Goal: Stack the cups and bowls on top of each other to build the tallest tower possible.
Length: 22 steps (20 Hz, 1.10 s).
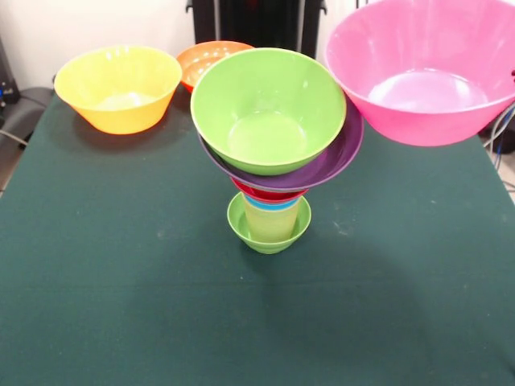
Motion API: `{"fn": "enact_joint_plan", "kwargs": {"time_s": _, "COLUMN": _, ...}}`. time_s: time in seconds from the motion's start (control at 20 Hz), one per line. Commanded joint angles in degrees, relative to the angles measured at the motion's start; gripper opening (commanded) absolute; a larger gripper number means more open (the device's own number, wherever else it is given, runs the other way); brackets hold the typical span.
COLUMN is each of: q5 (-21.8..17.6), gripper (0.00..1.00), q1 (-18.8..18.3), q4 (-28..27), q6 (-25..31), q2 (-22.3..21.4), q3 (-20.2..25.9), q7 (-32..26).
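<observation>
The tower stands mid-table. Its base is a small lime-green bowl (241,221) holding a pale yellow cup (273,220). Above that come a blue rim (272,206), a red rim (268,194), the wide purple bowl (342,153) and the large green bowl (269,108) on top, leaning toward the camera. The large pink bowl (422,72) hangs tilted in the air to the tower's upper right, apart from it. A small dark part (512,76) touches the pink bowl's right rim at the picture's edge. It is the gripper, holding the bowl.
The large yellow bowl (118,87) stands upright at the far left of the green table (121,281). The orange bowl (201,60) sits behind it, partly hidden by the green bowl. Cables (499,133) hang off the table's right edge.
</observation>
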Motion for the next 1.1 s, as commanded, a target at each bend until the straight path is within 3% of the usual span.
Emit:
{"fn": "enact_joint_plan", "kwargs": {"time_s": 0.05, "q5": 3.3, "gripper": 0.0, "q1": -1.6, "q4": -2.1, "q6": 5.9, "q2": 0.8, "q3": -2.4, "q7": -3.5}}
{"fn": "enact_joint_plan", "kwargs": {"time_s": 1.1, "q5": 13.1, "gripper": 0.0, "q1": -3.2, "q4": -3.2, "q6": 6.4, "q2": 2.2, "q3": -12.4, "q7": -4.3}}
